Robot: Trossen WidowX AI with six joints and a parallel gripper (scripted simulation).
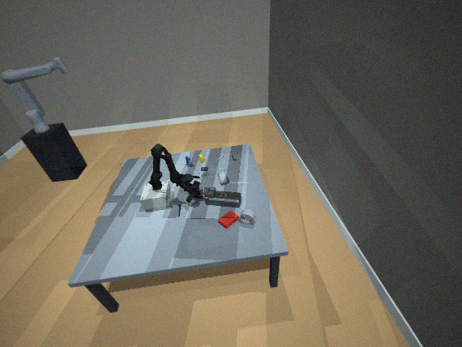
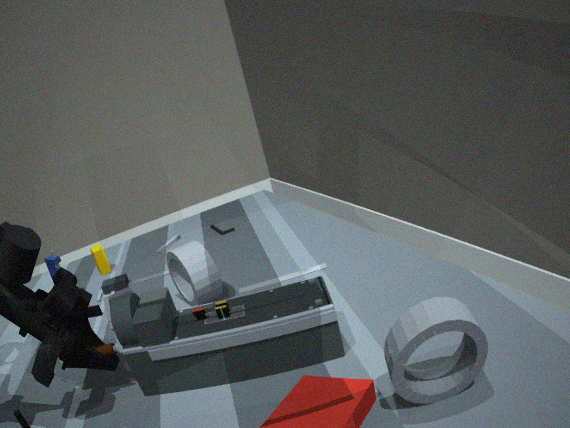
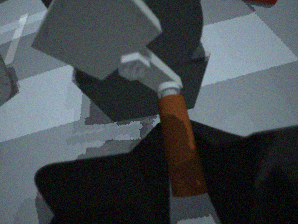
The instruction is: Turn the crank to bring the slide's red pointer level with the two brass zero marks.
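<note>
"Where's the pincer (image 1: 198, 196) (image 2: 111, 353) (image 3: 172, 126) now?"

"Over at nine o'clock from the middle of the grey machine (image 1: 231, 199) (image 2: 260, 320), going by the exterior view. It's closed down to a narrow gap, with the orange-brown handle (image 2: 104, 349) (image 3: 179, 137) caught between its fingers."

"So it hasn't let go of that crank?"

"No, it's got it. From the wrist, the pale crank arm (image 3: 159, 74) runs off the handle's far end towards ten o'clock."

"And the red pointer (image 2: 199, 313)? Is it level?"

"Doesn't look it to me. It's on top of the machine, at nine o'clock from the yellowish zero marks (image 2: 221, 309), near them but with a gap between."

"What else is lying about on the table (image 1: 134, 243) (image 2: 350, 280)?"

"Same exterior view, same middle: a grey ring (image 1: 246, 217) (image 2: 477, 350) standing on its edge at about three, a red block (image 1: 228, 219) (image 2: 320, 402) at about five. There's a whitish ring (image 1: 222, 178) (image 2: 207, 272) at eleven, behind the machine, and a yellow block (image 1: 201, 158) (image 2: 101, 260) out at ten."

"And that blue thing (image 1: 188, 161) (image 2: 52, 265)?"

"Also around ten, past the yellow one. I can't tell what it is."
</note>
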